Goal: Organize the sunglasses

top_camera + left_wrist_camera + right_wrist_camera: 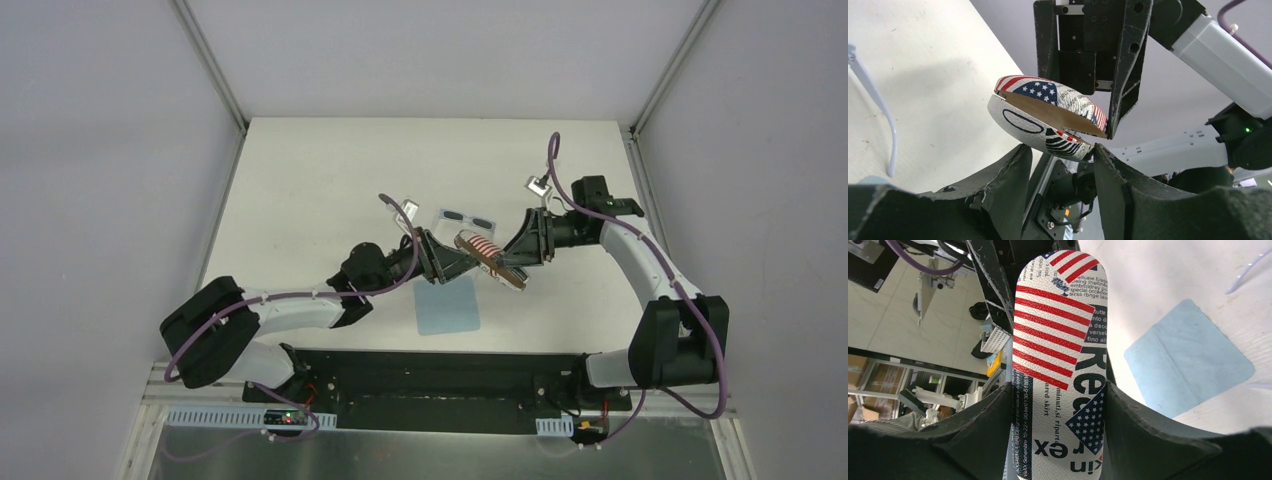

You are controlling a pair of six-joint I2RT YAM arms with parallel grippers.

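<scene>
White-framed sunglasses (pixel 457 215), one pair; one printed case (pixel 490 257); one blue cloth (pixel 447 306).

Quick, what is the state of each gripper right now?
Left gripper: closing on the lower half of the case.
Right gripper: closed, holding the same case across its width.

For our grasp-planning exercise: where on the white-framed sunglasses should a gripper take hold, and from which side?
Probably the bridge of the sunglasses, from above. It sits between the two dark lenses, so a front-to-back pinch would miss them and the slim temple arms. The case sits nearer the arm bases, apparently clear of that approach.
</scene>
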